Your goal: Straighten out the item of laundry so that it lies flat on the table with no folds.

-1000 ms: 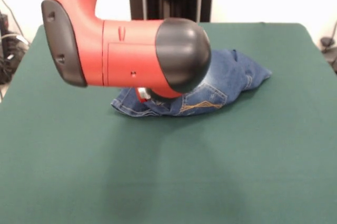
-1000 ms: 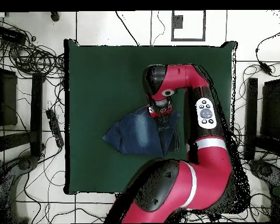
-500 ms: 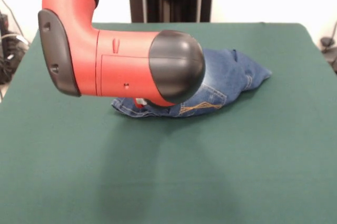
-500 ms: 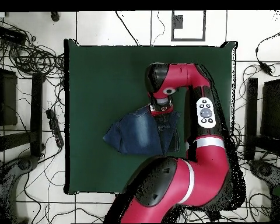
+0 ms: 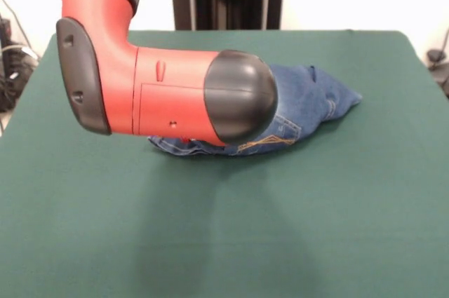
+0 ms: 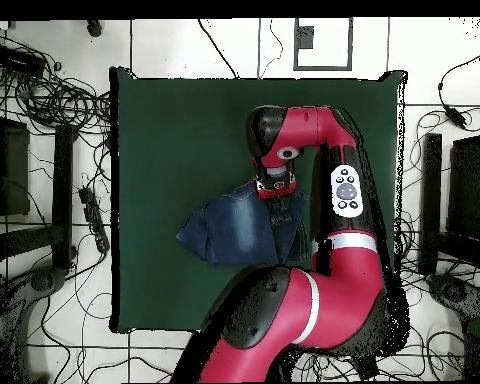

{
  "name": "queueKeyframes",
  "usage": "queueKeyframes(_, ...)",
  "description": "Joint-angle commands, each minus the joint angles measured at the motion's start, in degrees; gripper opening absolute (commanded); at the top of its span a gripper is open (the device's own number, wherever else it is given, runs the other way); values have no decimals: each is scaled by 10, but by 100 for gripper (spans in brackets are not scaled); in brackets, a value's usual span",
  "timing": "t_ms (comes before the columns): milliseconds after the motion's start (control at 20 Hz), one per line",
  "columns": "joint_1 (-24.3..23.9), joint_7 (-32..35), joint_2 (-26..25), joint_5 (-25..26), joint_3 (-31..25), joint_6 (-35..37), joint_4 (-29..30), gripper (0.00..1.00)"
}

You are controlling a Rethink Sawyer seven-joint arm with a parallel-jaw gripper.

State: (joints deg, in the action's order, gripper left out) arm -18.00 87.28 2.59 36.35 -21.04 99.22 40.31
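blue denim jeans (image 5: 309, 98) bunched under gripper (image 6: 275, 187)

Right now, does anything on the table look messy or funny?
Yes, the jeans look messy. They sit bunched and folded over on the green table instead of lying flat, with one end humped up. In the overhead view they make a crumpled wedge, and the robot's gripper is at their edge. Nothing looks torn or spilled.

Jeans (image 6: 239, 228) bunched, folded, nearer the table's (image 6: 164, 130) bottom edge than its top; gripper (image 6: 275, 186) down on their upper right corner, fingers hidden; red arm (image 6: 344, 190) overhangs the right side.
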Motion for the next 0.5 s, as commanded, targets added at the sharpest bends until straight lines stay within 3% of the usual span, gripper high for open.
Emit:
queueKeyframes(50, 39, -16, -46, 3, -4, 67, -14, 100)
queueKeyframes(100, 39, -19, -48, 2, -4, 71, -17, 0)
queueKeyframes(500, 37, -24, -50, -2, -4, 58, -17, 0)
